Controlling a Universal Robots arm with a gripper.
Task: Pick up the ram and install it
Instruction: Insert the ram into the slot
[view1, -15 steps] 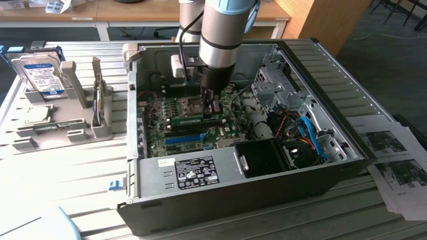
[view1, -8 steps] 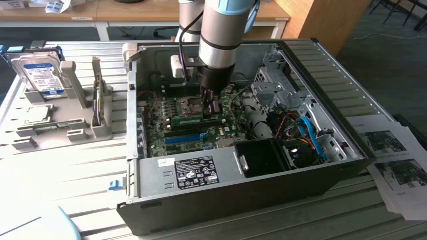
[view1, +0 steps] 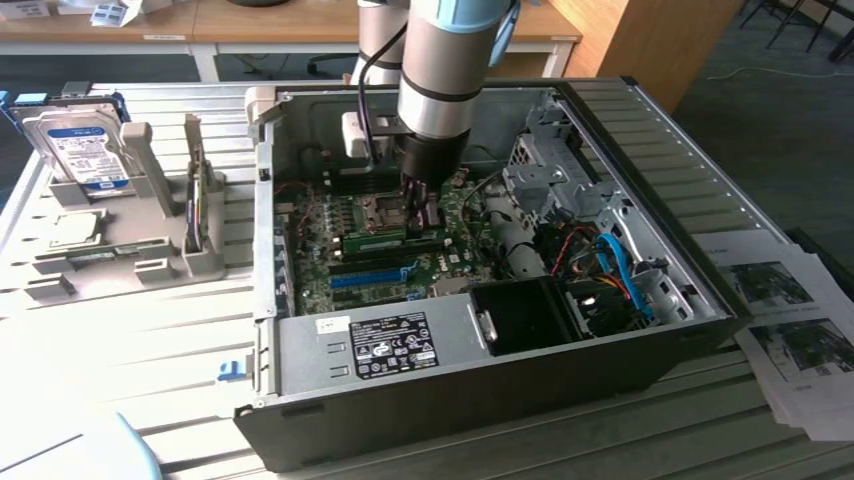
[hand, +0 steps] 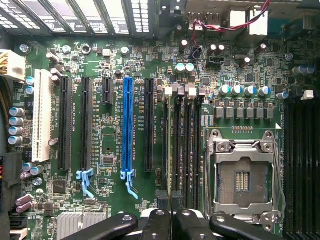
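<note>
Inside open computer case (view1: 467, 395), my tool (view1: 424, 215) pinches ram (view1: 384, 241) edgewise at motherboard slots (hand: 187, 130). Hard drive (view1: 83, 150) upright in grey rack (view1: 147, 258), nine o'clock from case, exterior view.

The gripper (hand: 171, 204) is hanging close over the black memory slots (hand: 182, 145) of a green motherboard (hand: 150, 60), between the blue slot strip (hand: 127, 125) and the open processor socket (hand: 243, 175).
</note>
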